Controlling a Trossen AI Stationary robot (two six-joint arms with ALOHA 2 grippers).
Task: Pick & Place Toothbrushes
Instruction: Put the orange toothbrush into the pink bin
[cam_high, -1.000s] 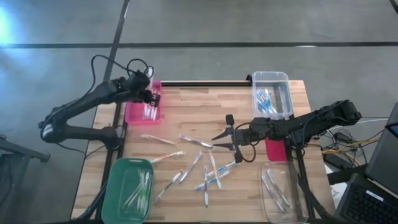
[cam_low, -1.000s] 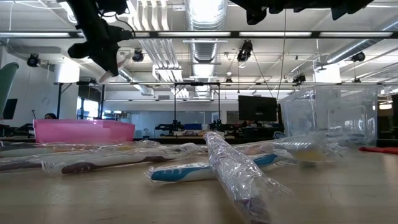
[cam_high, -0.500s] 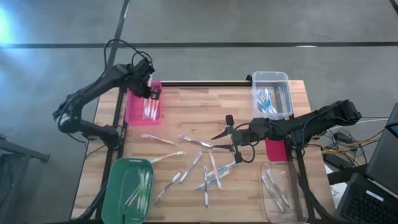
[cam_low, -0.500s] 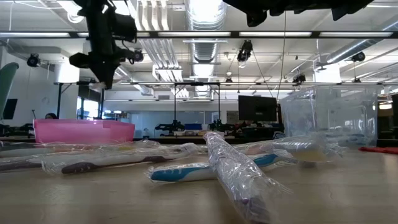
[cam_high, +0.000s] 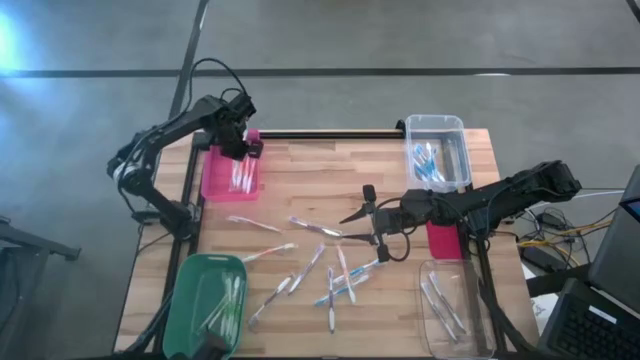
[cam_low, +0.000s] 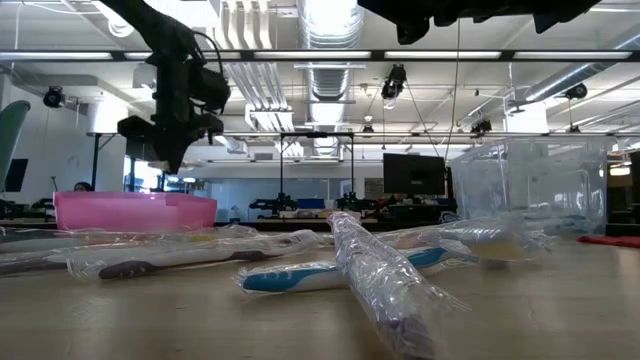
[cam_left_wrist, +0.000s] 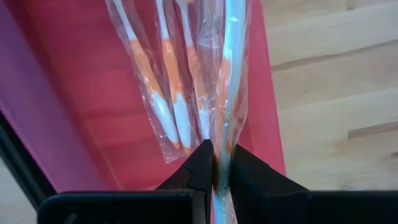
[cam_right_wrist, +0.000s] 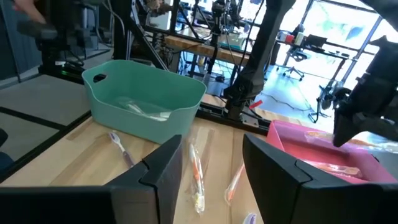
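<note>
Left wrist view, left fingers (cam_left_wrist: 214, 163) pinching a crinkly-wrapped toothbrush (cam_left_wrist: 231, 74) over glossy pink bin (cam_left_wrist: 81, 118) — right fingers (cam_right_wrist: 205, 163) parted, empty

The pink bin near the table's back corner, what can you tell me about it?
The pink bin is a rectangular tub of glossy, slightly see-through pink plastic, standing upright on the wooden table at its far left corner. Several wrapped toothbrushes with orange and white handles lie inside on its floor. The left gripper hangs over it, shut on a wrapped toothbrush in clear film that points down into the bin. In the low view its straight rim shows, and nothing leans on its outside.
</note>
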